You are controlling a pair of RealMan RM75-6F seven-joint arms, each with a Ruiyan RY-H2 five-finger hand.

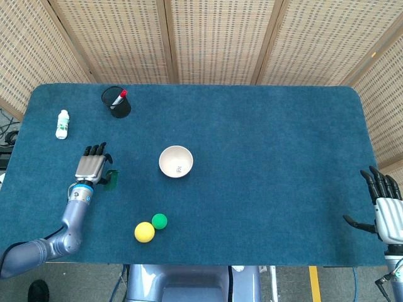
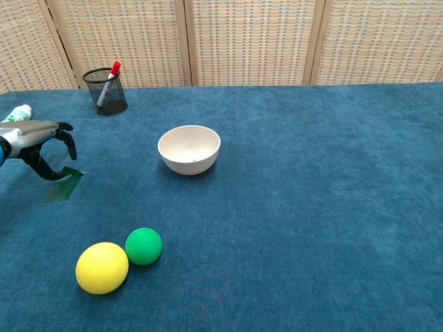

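Not yet pinching small green piece (image 2: 64,184) near table's (image 1: 264,145) left edge, left hand (image 1: 93,167) has its thumb at the piece's upper edge, fingertips apart from it. Piece looks thin, light, flimsy, likely slippery; edge pinch suits. Right hand (image 1: 385,206) at right edge, fingers spread, empty.

The 2 balls (image 2: 118,259) lie before the bowl (image 2: 189,149), touching.

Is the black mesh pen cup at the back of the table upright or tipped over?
Upright. The mesh cup stands on its base with its round rim facing up, and a red-capped marker leans inside it.
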